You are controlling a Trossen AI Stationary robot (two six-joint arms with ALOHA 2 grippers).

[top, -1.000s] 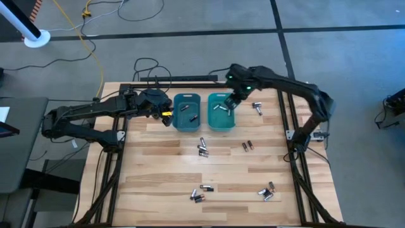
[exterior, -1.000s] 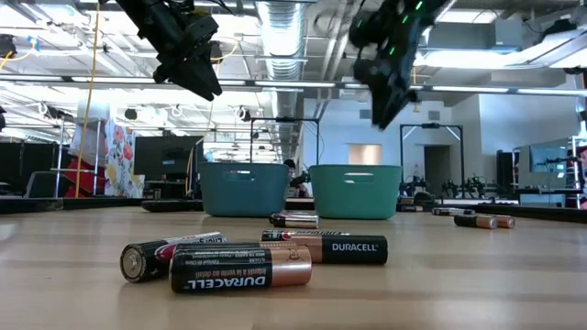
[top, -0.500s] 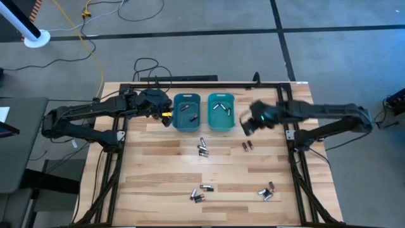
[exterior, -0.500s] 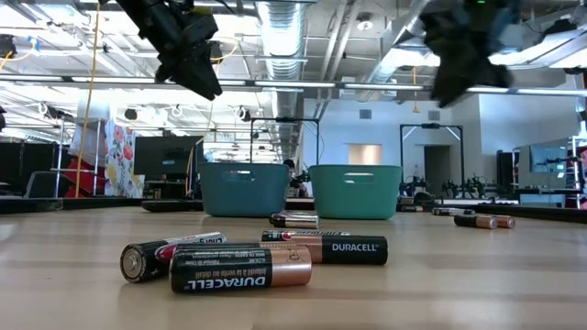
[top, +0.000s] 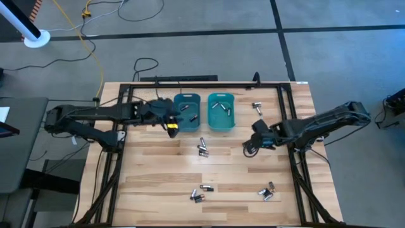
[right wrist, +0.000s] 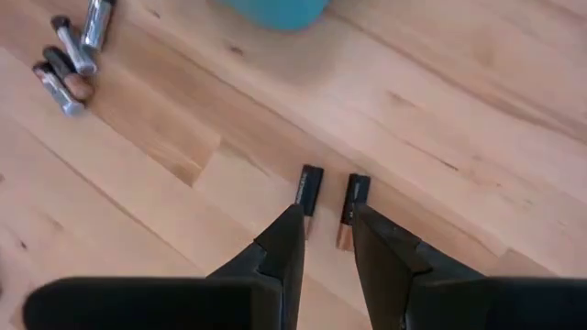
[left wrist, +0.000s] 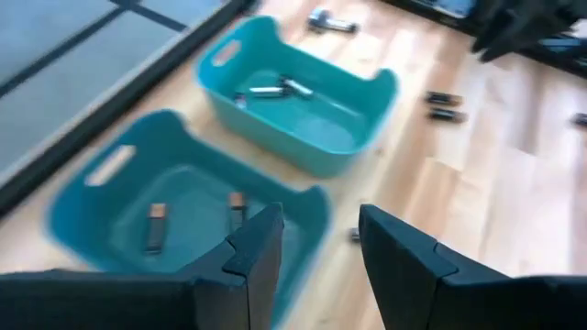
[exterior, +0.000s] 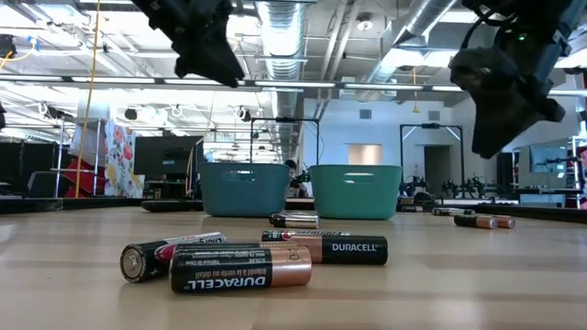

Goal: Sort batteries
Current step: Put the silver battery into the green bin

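1. The right gripper (right wrist: 323,240), fingers apart and empty, hovers over two batteries (right wrist: 327,197) just right of the table's (top: 158,164) middle.
2. Next: descend, straddle one, close.
3. The left gripper (left wrist: 316,243), also parted, moves beside the left bin.

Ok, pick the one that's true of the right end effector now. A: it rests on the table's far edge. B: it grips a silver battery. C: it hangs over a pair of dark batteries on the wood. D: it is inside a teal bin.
C: the right wrist view shows the right end effector open and empty above two copper-ended dark batteries lying side by side on the wood, clear of the teal bins.

Wooden table (top: 158,171) (batteries (top: 202,148), teal bins (top: 221,120))
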